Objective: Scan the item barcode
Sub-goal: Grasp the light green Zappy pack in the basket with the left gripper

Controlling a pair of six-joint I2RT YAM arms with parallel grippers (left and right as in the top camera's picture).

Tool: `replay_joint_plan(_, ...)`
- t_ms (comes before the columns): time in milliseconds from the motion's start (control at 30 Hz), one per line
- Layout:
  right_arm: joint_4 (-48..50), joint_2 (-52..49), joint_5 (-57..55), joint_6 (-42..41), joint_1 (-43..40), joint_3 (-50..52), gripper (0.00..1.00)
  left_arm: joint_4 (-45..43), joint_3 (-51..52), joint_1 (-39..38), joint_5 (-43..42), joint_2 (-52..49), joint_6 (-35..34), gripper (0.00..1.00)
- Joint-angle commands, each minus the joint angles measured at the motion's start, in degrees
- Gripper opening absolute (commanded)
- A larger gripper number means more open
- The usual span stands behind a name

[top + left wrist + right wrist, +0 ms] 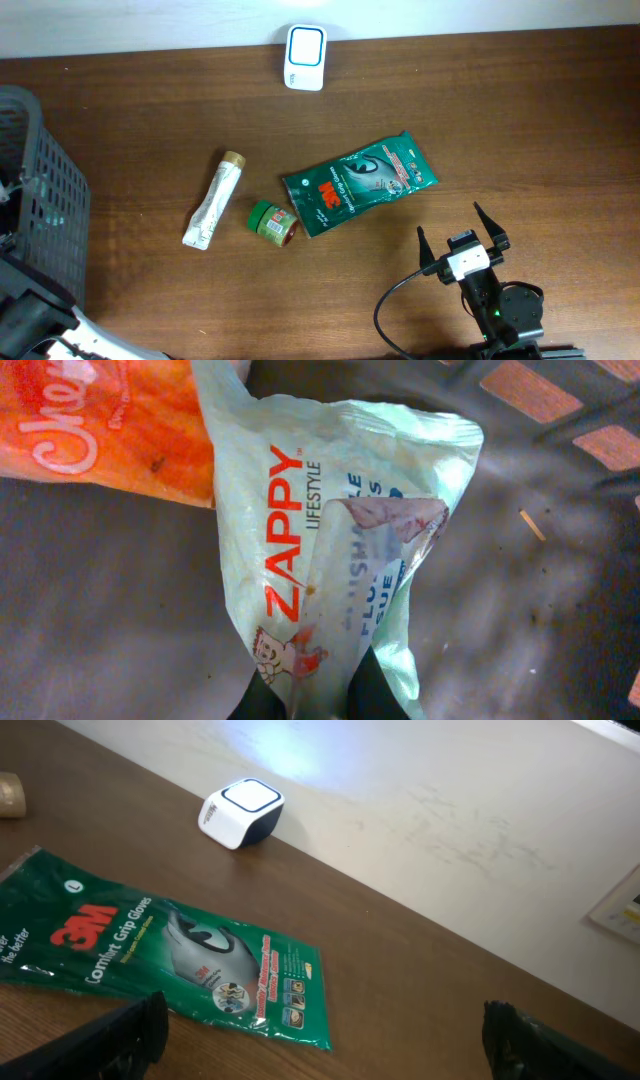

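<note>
1. Left gripper was down inside the dark grey plastic mesh basket. The basket stood well off to the left-arm side of the white boxy barcode scanner and nearer the robot than it.
2. Its jaws were closed tight on the lower edge of a pale green crinkly plastic Zappy packet, with a black finger on either side of the film.
3. The Zappy packet was in the basket, so well apart from the scanner. Its top edge touched an orange glossy snack packet.
4. Right gripper was over the dark brown wooden table, nearer the robot than the scanner and to its right-arm side. Jaws were spread wide, gripping nothing.
5. A flat green 3M glove packet lay on the table between the scanner and the right gripper, not touching either.
6. A small round green jar sat robot-ward of the scanner, slightly to its left-arm side.
7. A white tube with a gold cap lay further to the left-arm side of the scanner, short of the basket.
</note>
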State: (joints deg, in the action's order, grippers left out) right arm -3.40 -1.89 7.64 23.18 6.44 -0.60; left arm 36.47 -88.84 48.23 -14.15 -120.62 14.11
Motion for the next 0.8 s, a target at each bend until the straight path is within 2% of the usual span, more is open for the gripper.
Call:
replay_joint_plan(0, -0.3, 0.3, 0.7, 0.4, 0.3, 0.3, 0.98, 0.8, 0.0, -0.2, 0.8, 2.3, -4.1, 0.0)
replay_joint_plan(267, -0.3, 0.3, 0.7, 0.4, 0.3, 0.3, 0.98, 2.4, -1.0, -0.2, 0.8, 24.6, -14.3, 0.0)
replay_joint_plan(467, -0.3, 0.3, 0.7, 0.4, 0.3, 0.3, 0.98, 5.5, -1.0, -1.3, -11.0, 43.2, -16.3, 0.0)
replay_joint_plan(600, -0.3, 0.3, 0.7, 0.4, 0.3, 0.3, 0.98, 10.5, -1.0, -9.6, -13.0, 48.5, -16.3, 0.0)
replay_joint_plan(767, -0.3, 0.3, 0.7, 0.4, 0.3, 0.3, 0.98, 14.0, 1.6, -29.5, -12.2, 47.4, -16.3, 0.0)
